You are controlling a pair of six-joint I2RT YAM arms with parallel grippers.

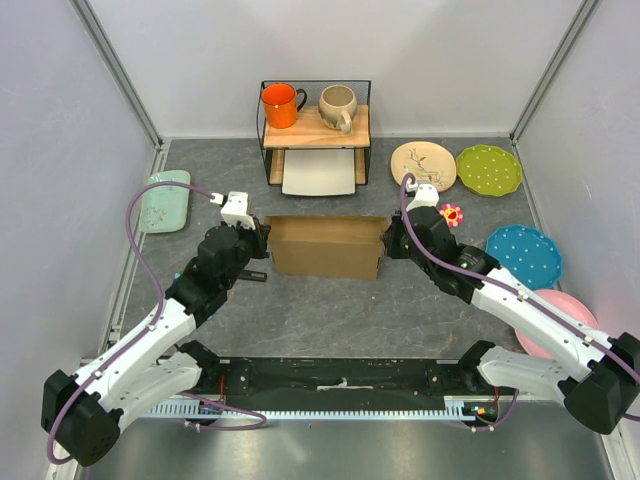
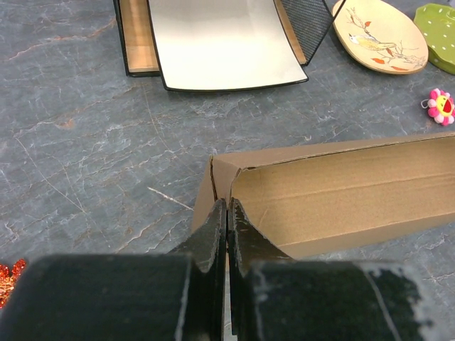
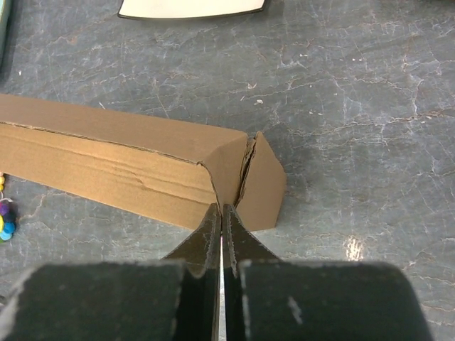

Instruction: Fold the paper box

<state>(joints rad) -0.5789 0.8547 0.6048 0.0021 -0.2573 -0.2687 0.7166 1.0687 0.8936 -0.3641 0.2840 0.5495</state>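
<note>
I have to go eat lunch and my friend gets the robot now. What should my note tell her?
Left claw: shut, pinching the left end wall of the paper box.
Right claw: shut, pinching the right end wall.
Box: middle of the table, just in front of the wire shelf.
Done: the long walls and both ends stand up, so it already looks like a shallow box.
Left to do: the right end's flap sticks out loose. It probably needs tucking in, then both claws can let go.
</note>
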